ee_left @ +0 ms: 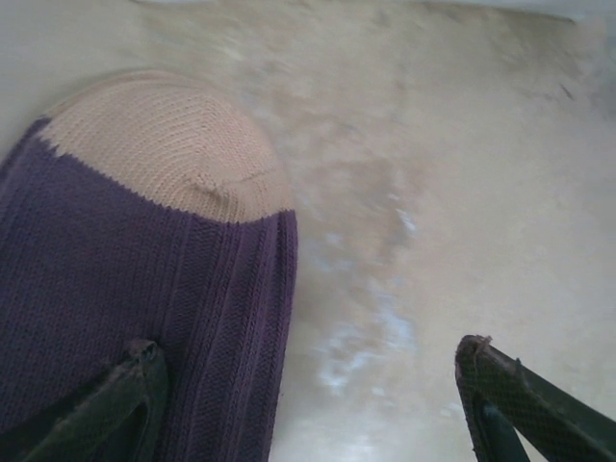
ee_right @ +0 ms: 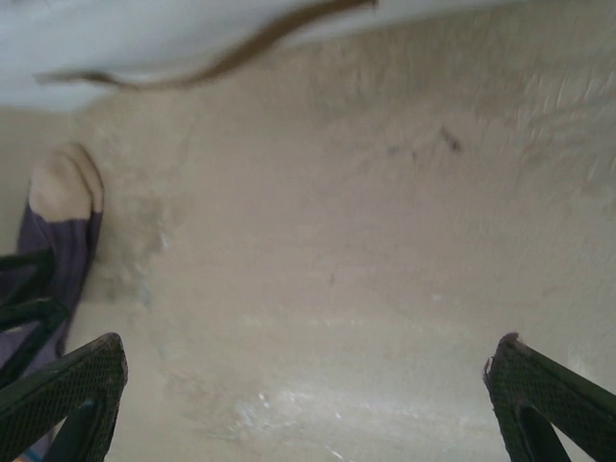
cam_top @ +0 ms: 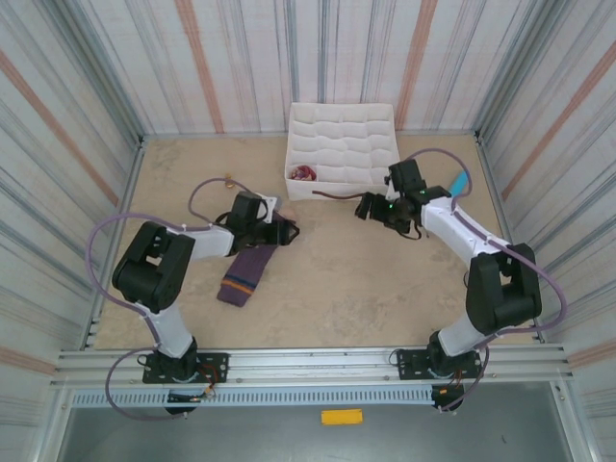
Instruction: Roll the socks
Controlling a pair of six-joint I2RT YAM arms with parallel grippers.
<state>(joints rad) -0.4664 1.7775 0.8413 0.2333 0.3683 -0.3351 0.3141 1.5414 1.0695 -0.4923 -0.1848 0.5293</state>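
Overhead: purple sock lies unrolled on the table beside the left gripper; rolling appears unstarted. Left wrist: jaws wide apart, holding nothing, one overlapping the sock. Right wrist: right gripper spread, empty.

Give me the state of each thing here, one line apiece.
purple sock: unrolled, flat on the table.
left gripper: open, one finger over the sock.
right gripper: open, holding nothing.
white organizer: upright, reddish bundle in its near-left compartment.
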